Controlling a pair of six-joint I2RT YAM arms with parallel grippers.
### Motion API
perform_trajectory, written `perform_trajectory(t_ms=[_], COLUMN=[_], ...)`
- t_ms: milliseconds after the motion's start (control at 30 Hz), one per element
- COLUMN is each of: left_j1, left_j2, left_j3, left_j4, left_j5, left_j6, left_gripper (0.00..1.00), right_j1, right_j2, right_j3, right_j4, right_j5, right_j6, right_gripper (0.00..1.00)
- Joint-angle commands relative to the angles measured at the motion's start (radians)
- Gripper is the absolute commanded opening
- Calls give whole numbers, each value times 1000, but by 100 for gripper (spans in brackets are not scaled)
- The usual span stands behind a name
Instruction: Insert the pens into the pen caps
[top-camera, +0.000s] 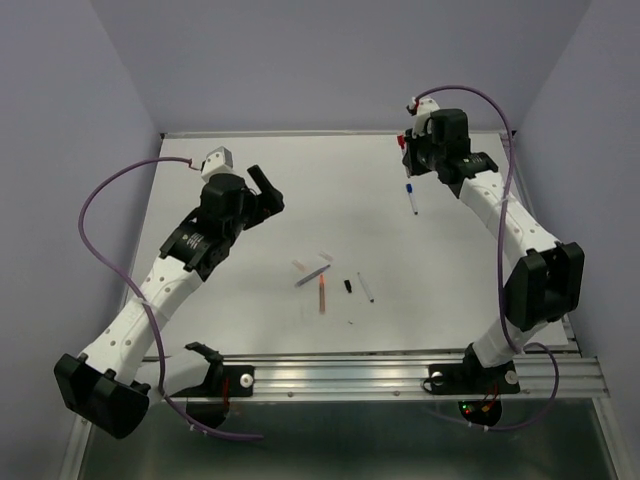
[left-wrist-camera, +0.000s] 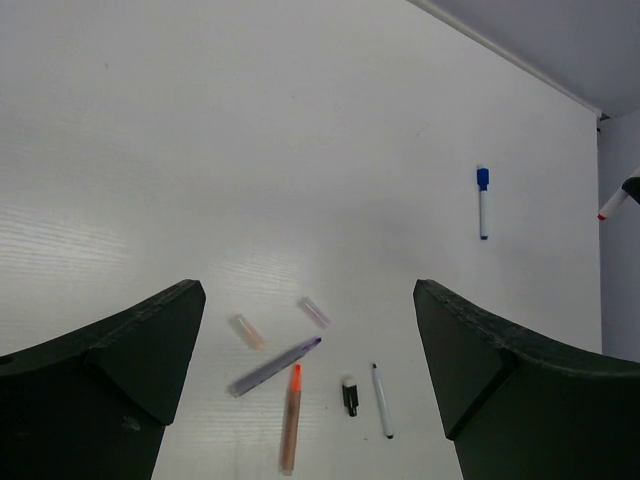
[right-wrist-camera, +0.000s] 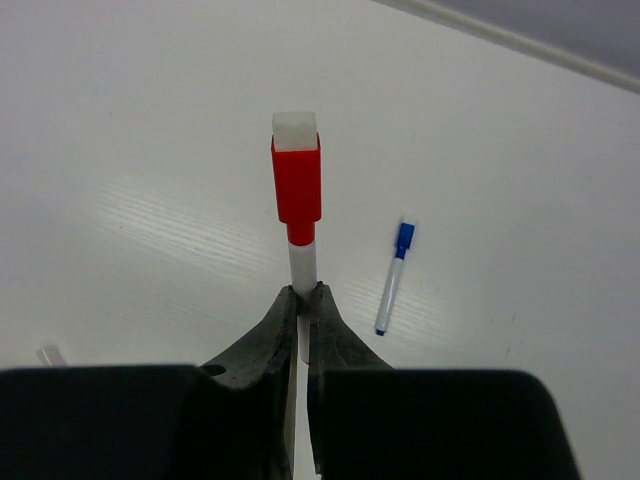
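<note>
A: What does the right gripper have?

B: Its fingers are pinched hard onto the white barrel of a red-capped pen. The pen stands across the fingertips with its square-ended cap uppermost.

A: How would it handle?

B: It looks like smooth, hard plastic, so it is probably light and stiff. A round barrel that slick may swivel or slide in a two-finger pinch. A hold on the middle of the barrel, square across it, seems safest.

A: And the left gripper?

B: It is spread wide and holds nothing. Nearest, in the gap between its fingers, lie an orange pen, a stubby black cap and a thin white pen, near one another but apart. Just beyond them a grey pen lies aslant. Past that are two pale caps, short and translucent.

A: Would the caps be hard to grasp?

B: Likely so. They are small and light enough to skid on the white, faintly grained table.

A: Is there anything farther out?

B: A blue-capped pen lies flat well ahead, over toward the right finger's side.
</note>
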Motion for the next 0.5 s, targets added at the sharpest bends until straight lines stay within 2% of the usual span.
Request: perform_trajectory(t_ms=[0, 133, 300, 467], left_j1=[-6, -6, -6, -6], left_j2=[-60, -57, -55, -52], left_j3=[-37, -49, -64, -80], left_j4=[31, 16, 8, 13], left_j5=[-16, -26, -29, -30], left_j6=[-6, 0, 2, -7], left_gripper=[99, 99, 99, 99], right_j1=[-64, -147, -201, -211], right_j2=[61, 194, 365, 492], right_j3=[30, 70, 214, 308], right_j4=[-54, -106, -197, -260], right_j5=[105, 76, 77, 45], right_j6=[93, 44, -8, -48], right_gripper=[1, 1, 1, 2])
